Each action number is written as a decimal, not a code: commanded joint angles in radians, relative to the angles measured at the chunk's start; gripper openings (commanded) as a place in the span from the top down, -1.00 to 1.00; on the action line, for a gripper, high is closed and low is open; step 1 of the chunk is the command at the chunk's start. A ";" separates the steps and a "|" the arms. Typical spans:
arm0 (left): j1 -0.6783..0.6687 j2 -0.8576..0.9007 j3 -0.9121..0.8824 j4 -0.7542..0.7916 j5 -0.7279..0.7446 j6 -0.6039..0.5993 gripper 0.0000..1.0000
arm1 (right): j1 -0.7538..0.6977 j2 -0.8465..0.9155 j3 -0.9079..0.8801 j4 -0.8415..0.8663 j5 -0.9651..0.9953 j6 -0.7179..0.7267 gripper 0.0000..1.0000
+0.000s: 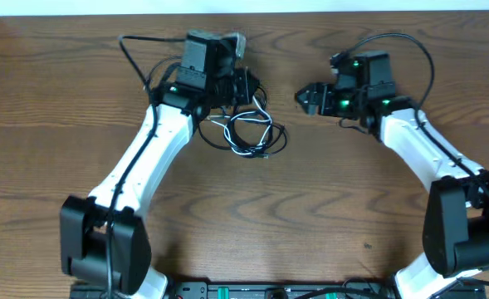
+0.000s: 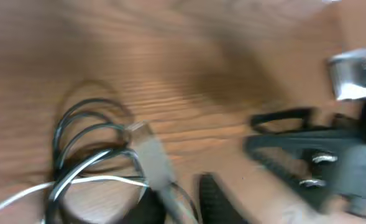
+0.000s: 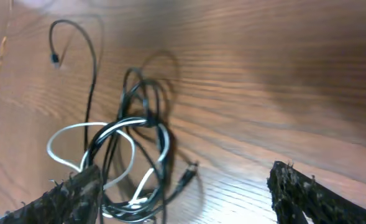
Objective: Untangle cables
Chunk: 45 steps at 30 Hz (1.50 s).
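The black cable and the white cable lie looped together in a tangle on the wooden table, between the arms. My left gripper is high above the tangle. In the blurred left wrist view the white cable's grey plug runs down between its two dark fingers, which look closed on it. My right gripper is to the right of the tangle, open wide and empty. The right wrist view shows the tangle by its left finger and a small black plug lying loose.
A thin black cable end curves away from the tangle across the table. The right gripper's body also shows in the left wrist view. The table's far edge runs along the top.
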 commanded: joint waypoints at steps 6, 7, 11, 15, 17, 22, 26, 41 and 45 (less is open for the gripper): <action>0.003 0.124 0.009 -0.082 -0.101 0.158 -0.86 | -0.032 0.005 0.016 -0.008 0.001 -0.016 -0.64; 0.003 0.129 0.009 -0.093 -0.110 0.181 -0.86 | -0.032 0.005 0.016 -0.007 0.001 -0.016 -0.64; 0.003 0.125 0.010 -0.135 -0.232 0.238 -0.87 | -0.031 0.005 0.016 -0.007 0.013 -0.016 -0.68; 0.003 0.113 0.010 -0.178 -0.335 0.252 -0.87 | -0.030 0.005 0.016 -0.010 0.019 -0.019 -0.69; 0.003 0.108 0.010 -0.201 -0.359 0.252 -0.88 | -0.031 0.005 0.016 -0.013 0.020 -0.020 -0.69; 0.003 0.095 0.012 -0.233 -0.369 0.252 -0.87 | -0.030 0.005 0.016 -0.015 0.024 -0.023 -0.72; 0.004 0.077 0.053 -0.288 -0.369 0.251 -0.87 | -0.025 0.005 0.016 -0.017 0.032 -0.043 -0.73; 0.004 0.098 0.150 -0.600 -0.342 -0.196 -0.83 | 0.034 0.005 0.016 -0.040 0.144 -0.052 -0.73; 0.003 0.115 0.117 -0.599 -0.342 -0.252 -0.81 | 0.047 0.005 0.016 -0.058 0.193 -0.057 -0.72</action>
